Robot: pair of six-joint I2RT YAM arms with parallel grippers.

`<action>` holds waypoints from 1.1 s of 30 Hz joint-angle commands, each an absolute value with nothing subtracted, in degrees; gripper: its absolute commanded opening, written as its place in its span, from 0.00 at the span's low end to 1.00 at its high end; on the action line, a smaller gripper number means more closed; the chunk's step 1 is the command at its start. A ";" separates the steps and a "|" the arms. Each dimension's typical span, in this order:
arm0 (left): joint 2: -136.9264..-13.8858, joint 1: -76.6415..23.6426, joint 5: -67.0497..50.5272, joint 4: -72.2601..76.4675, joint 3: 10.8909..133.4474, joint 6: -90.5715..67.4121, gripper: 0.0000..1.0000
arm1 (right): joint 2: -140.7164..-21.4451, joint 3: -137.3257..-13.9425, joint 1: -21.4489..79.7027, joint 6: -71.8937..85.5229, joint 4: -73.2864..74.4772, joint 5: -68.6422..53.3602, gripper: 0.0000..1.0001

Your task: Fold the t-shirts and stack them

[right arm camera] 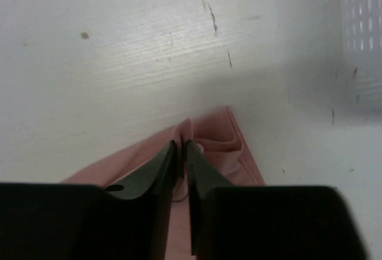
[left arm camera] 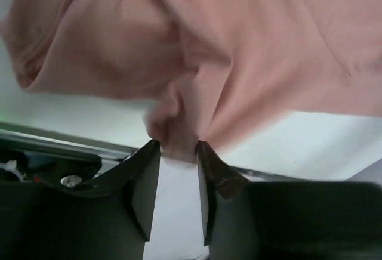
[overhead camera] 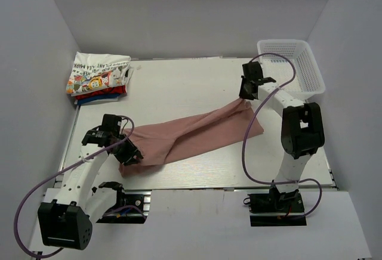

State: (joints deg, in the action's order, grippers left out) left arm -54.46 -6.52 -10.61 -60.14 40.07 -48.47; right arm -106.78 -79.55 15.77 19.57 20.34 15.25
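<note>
A dusty-pink tee [overhead camera: 191,133] lies stretched in a long band across the table from near left to far right. My left gripper [overhead camera: 132,156] is partly open at its near-left end; in the left wrist view the fingertips [left arm camera: 178,148] are parted at a bunch of pink cloth [left arm camera: 239,51]. My right gripper [overhead camera: 245,95] is shut on the far-right end; the right wrist view shows the closed fingers [right arm camera: 181,146] gripping a fold of the pink tee [right arm camera: 221,135]. A stack of folded tees [overhead camera: 98,78], white cartoon-printed on top of red and blue, sits at the far left.
A white plastic mesh basket [overhead camera: 295,63] stands at the far right corner, close behind my right gripper, and shows in the right wrist view [right arm camera: 361,27]. White walls enclose the table on three sides. The table's front metal edge [left arm camera: 59,138] lies just under the left gripper.
</note>
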 commanded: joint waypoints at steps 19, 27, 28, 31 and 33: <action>-68.02 -6.68 -9.84 -43.27 51.15 -40.17 1.00 | -93.24 -70.22 15.29 18.11 16.46 3.41 0.90; -80.93 -6.68 -11.08 -33.57 48.17 -40.17 1.00 | -105.54 -74.70 16.88 21.09 19.07 -3.96 0.90; -82.08 -6.68 -11.07 -33.57 48.16 -40.17 1.00 | -105.90 -74.36 16.61 22.14 19.59 -3.78 0.90; -88.14 -6.07 -9.58 -32.87 47.64 -39.64 1.00 | -107.31 -71.56 16.61 24.86 21.97 -1.58 0.90; -93.92 -6.06 -10.72 -32.34 51.40 -38.94 1.00 | -107.14 -69.09 16.26 25.40 24.17 -0.35 0.90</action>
